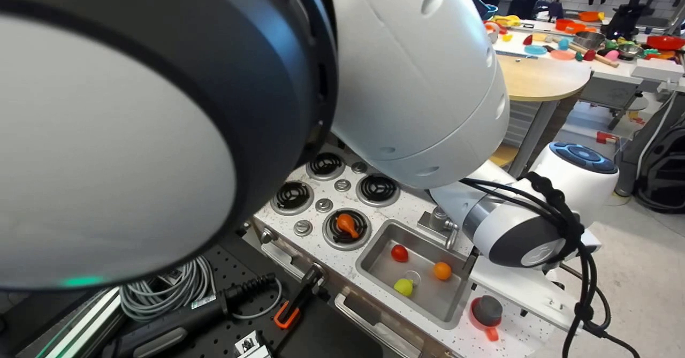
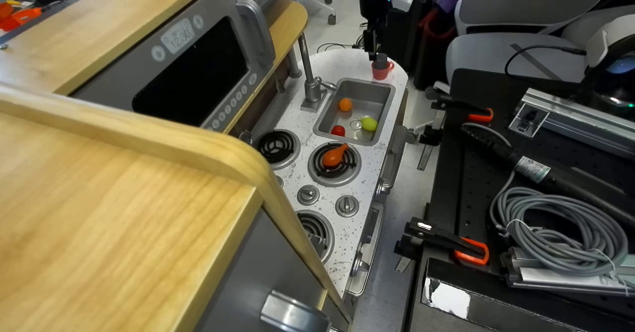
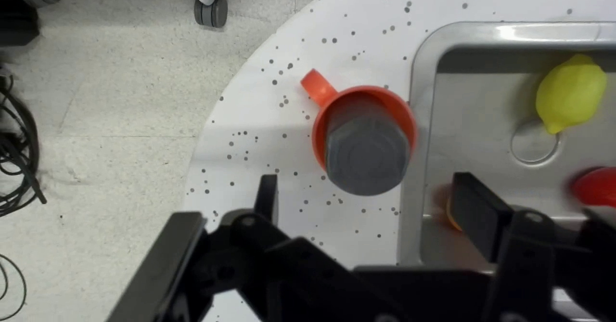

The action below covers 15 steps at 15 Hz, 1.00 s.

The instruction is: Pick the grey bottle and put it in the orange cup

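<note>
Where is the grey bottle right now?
In the wrist view, the grey bottle is just right of centre, in the orange cup and sticking out above its rim. The cup stands on the speckled counter just left of the sink.

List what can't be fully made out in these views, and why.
Grey bottle: lower end hidden inside the orange cup, in every view.
Orange fruit: mostly covered by the jaws in the wrist view.
Red fruit: cut off by the wrist view's right edge.
White label by the coiled grey cable: print too small, in both exterior views.
</note>
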{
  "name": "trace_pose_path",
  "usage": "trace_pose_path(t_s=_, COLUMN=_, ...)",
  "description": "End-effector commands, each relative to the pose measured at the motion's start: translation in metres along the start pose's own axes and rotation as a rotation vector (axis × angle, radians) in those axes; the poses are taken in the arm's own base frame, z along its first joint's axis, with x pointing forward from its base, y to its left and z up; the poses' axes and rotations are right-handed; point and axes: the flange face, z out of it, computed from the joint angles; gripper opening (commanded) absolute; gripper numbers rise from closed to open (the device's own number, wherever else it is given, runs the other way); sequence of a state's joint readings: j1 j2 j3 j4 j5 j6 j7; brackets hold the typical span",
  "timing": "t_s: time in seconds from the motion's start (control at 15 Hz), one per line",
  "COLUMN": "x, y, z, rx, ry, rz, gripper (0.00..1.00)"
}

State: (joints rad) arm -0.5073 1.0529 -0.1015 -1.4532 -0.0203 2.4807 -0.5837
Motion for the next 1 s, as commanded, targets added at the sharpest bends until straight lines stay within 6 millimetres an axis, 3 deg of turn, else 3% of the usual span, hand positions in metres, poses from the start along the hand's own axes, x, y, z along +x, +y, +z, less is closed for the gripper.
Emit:
trace_pose_path(t_s=0.0, x=-0.020, y=-0.003, z=-0.047, rx=-0.003, ry=-0.007, rz=-0.041, gripper=1.00)
trace_pose_path(t_s=0.53, x=-0.070, y=-0.030, z=-0.143, rx=0.049, ry=-0.031, rz=-0.102, gripper=1.00)
trace_pose_path(t_s=0.6, x=-0.046, y=-0.012, z=-0.119, rx=0.008, ry=-0.009, rz=-0.073, gripper=1.00)
trace_pose_path(t_s=0.73, x=-0.050, y=-0.013, z=-0.131, rx=0.009, ry=-0.006, rz=-0.074, gripper=1.00)
trace_pose_path(t_s=0.93, x=-0.050, y=-0.015, z=-0.120, rx=0.015, ry=-0.018, rz=-0.075, gripper=1.00)
